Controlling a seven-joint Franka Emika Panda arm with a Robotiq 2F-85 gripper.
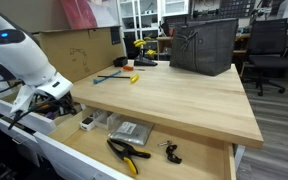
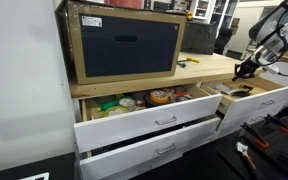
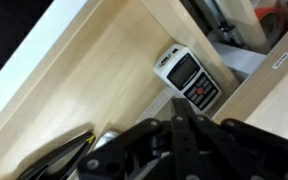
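Note:
My gripper [image 3: 174, 108] is shut with nothing between its fingers, which are pressed together. It hangs over the open wooden drawer [image 1: 194, 160]. In the wrist view, a small white device with dark buttons and a red one [image 3: 189, 75] lies just beyond the fingertips in the drawer. The same device shows in an exterior view [image 1: 87, 123]. Pliers with yellow and black handles [image 1: 125, 154] lie in the drawer, and their handles show in the wrist view [image 3: 64, 158]. The gripper appears in both exterior views [image 1: 46, 104] [image 2: 246, 68], at the drawer's end.
The drawer also holds a flat silver box [image 1: 130, 130] and a small black tool [image 1: 172, 152]. On the wooden worktop [image 1: 174, 95] stand a dark bin [image 1: 204, 45] and small tools [image 1: 132, 77]. A second open drawer [image 2: 154, 120] holds tape rolls and clutter. An office chair [image 1: 269, 50] stands behind.

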